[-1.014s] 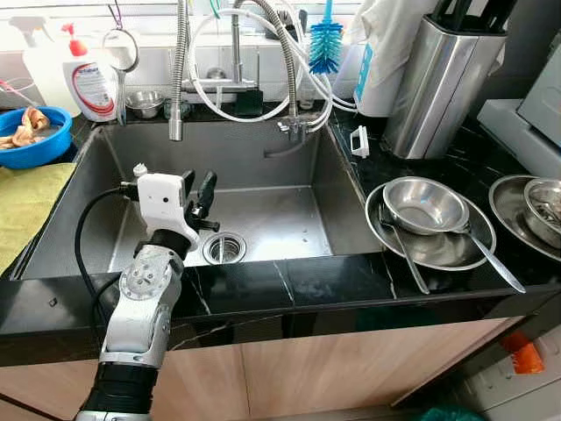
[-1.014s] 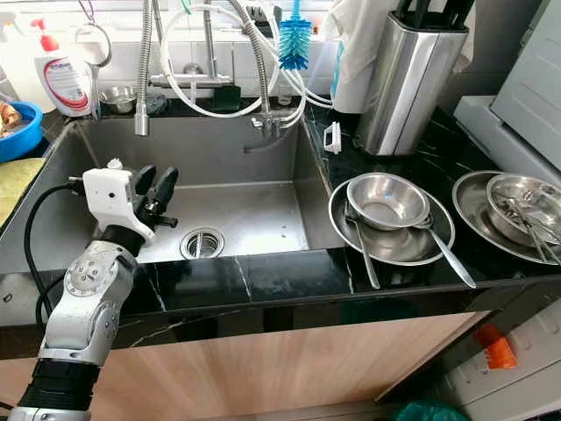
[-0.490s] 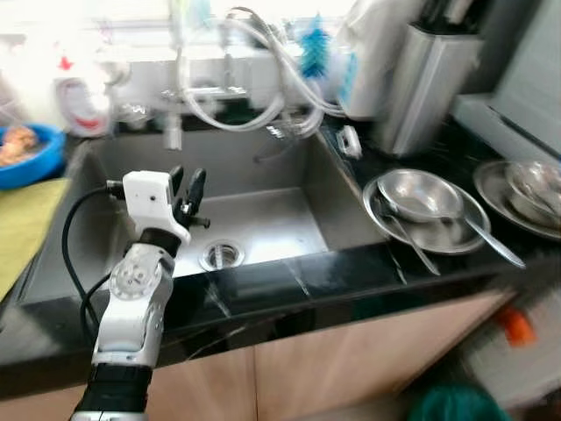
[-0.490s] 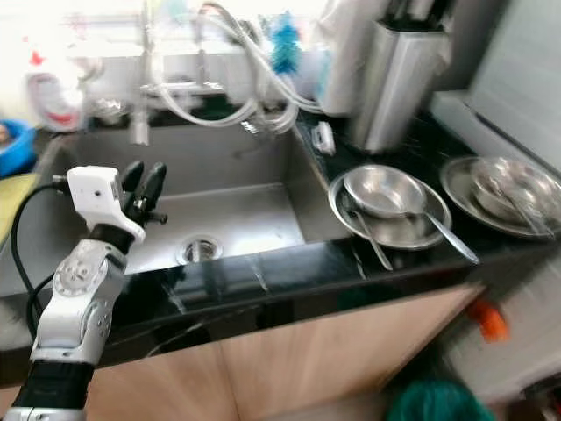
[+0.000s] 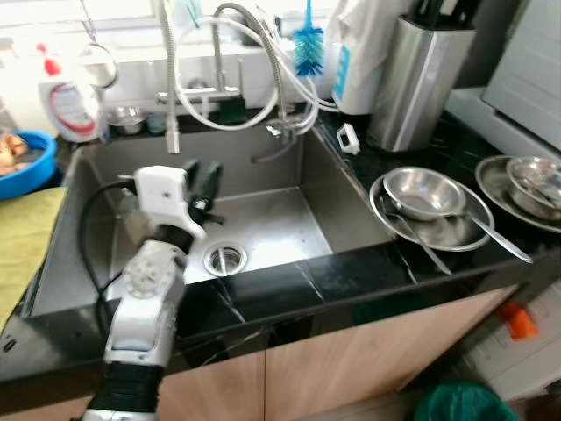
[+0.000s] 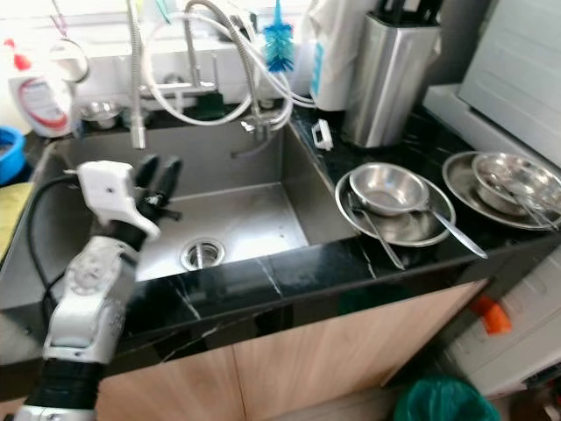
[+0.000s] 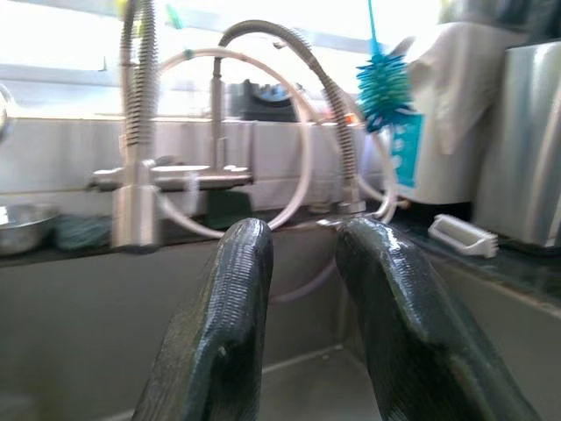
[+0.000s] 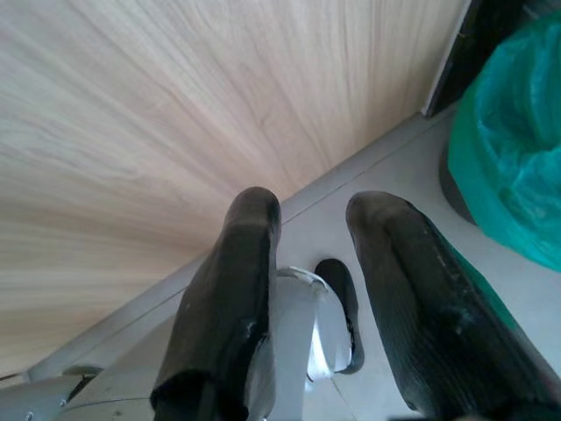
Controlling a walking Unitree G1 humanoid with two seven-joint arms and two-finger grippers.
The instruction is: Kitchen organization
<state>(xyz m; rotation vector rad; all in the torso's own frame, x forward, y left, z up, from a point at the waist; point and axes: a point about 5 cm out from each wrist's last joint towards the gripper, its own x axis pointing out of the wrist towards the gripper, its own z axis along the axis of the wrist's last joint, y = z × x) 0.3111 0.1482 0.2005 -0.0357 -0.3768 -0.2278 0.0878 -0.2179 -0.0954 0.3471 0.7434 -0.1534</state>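
Across the black marble tabletop (image 5: 351, 272), a steel sink (image 5: 263, 219) sits left of a plate (image 5: 438, 230) holding a bowl (image 5: 423, 191) and spoons. Farther-right dishes (image 5: 526, 180) are cut off and blurred. Left gripper (image 5: 202, 180) hovers over the sink, jaws slightly parted and empty, well apart from the bowl; right gripper (image 8: 307, 254) hangs beside the wooden cabinet (image 8: 175, 105), jaws released.

Sink (image 5: 263, 219) was brushed steel, dull sheen. Tabletop (image 5: 289, 281) glossy black stone w/ white veins. Bowl (image 5: 423, 191) & plate (image 5: 456, 230) were polished metal, v. reflective. Knife block (image 5: 416, 74) satin steel. Cabinet front (image 6: 289, 368) matt light wood grain. Left gripper (image 7: 302, 298) fingers (image 7: 230, 316) matt black, fine-ribbed rubber. Cloth (image 5: 26, 237) yellow, soft-looking.
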